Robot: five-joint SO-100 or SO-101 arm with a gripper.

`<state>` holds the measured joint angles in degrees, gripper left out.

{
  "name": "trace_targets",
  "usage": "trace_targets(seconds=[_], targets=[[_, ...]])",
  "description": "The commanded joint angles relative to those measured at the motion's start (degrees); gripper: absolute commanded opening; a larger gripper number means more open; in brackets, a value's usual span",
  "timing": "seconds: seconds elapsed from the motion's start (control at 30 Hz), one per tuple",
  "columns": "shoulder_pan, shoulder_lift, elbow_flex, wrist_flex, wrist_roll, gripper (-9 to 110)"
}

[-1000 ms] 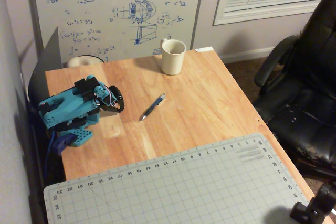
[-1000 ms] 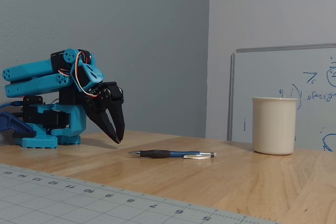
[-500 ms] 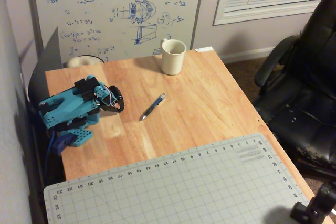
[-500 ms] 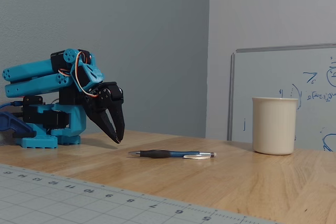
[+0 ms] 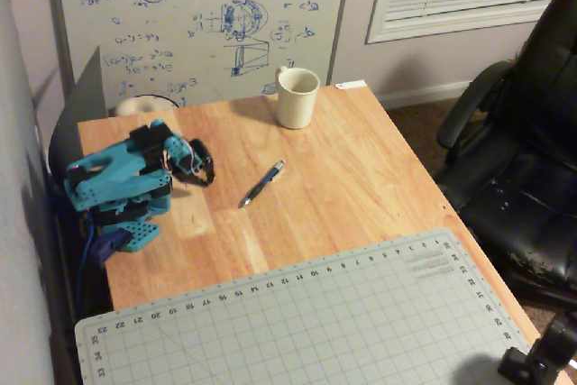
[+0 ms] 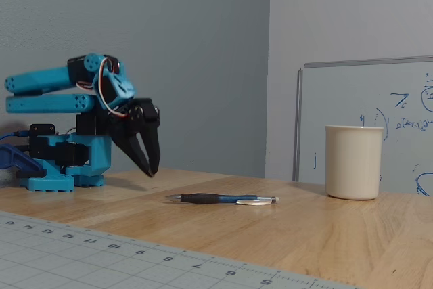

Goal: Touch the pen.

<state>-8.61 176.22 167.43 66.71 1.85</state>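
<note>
Reach pending: black two-finger hand (image 6: 149, 170) slightly parted, empty, should extend low toward thin dark blue pen (image 6: 222, 199) on wooden tabletop (image 5: 343, 160).

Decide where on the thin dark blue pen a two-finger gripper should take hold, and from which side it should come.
Grip the thin dark blue pen at its dark grip section near the tip end, coming from above with the fingers straddling its width. It lies flat on the wooden table, clear of the cream mug, so its long sides are open. The black gripper hangs apart from it, slightly open.
</note>
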Motion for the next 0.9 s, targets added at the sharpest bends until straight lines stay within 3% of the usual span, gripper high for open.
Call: trace_targets(seconds=[0.0, 0.4, 0.87], targets=[[-0.35, -8.0, -14.77, 0.35, 0.18, 1], [0.35, -42.19, -47.02, 0.26, 0.88, 1], [3.25, -77.26, -69.7, -0.53, 0.09, 1]])
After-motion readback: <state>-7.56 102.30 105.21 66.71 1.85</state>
